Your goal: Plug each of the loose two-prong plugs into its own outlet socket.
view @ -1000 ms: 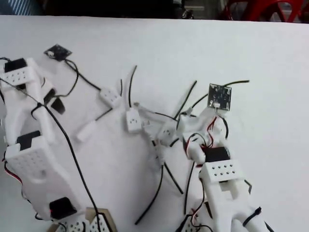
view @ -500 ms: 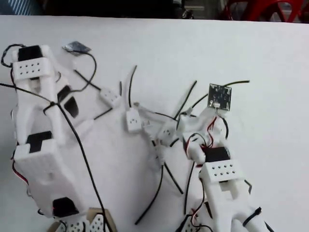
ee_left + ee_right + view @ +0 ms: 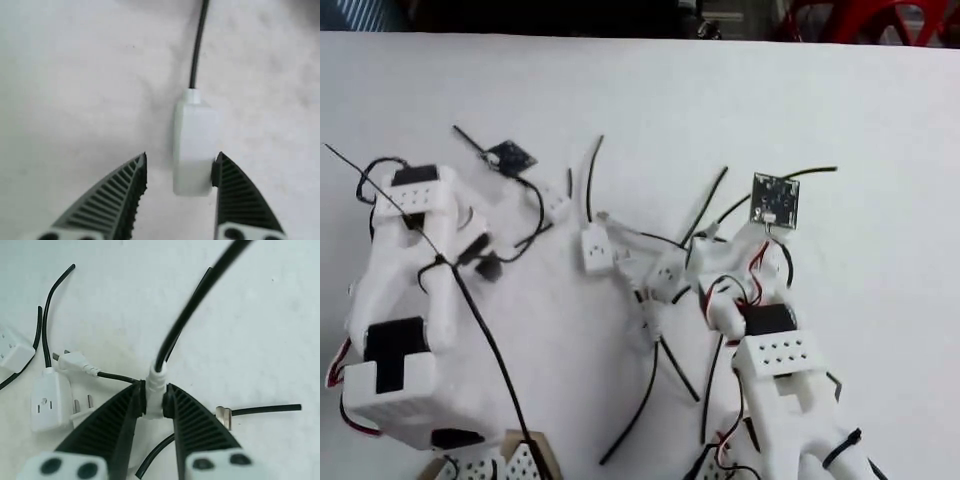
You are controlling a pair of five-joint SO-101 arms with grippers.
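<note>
High view looks down over the table (image 3: 840,100) — wrist views hang close, seemingly facing its top too.

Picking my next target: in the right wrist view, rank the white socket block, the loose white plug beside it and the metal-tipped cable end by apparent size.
1. socket block
2. loose plug
3. metal-tipped cable end, clearly smallest

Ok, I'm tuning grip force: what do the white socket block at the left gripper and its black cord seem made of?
White socket block: probably moulded plastic, smooth and matte to satin, judging by its rounded edges and even surface. Black cord: likely a rubber or PVC jacket, smooth, with a faint sheen along it.
</note>
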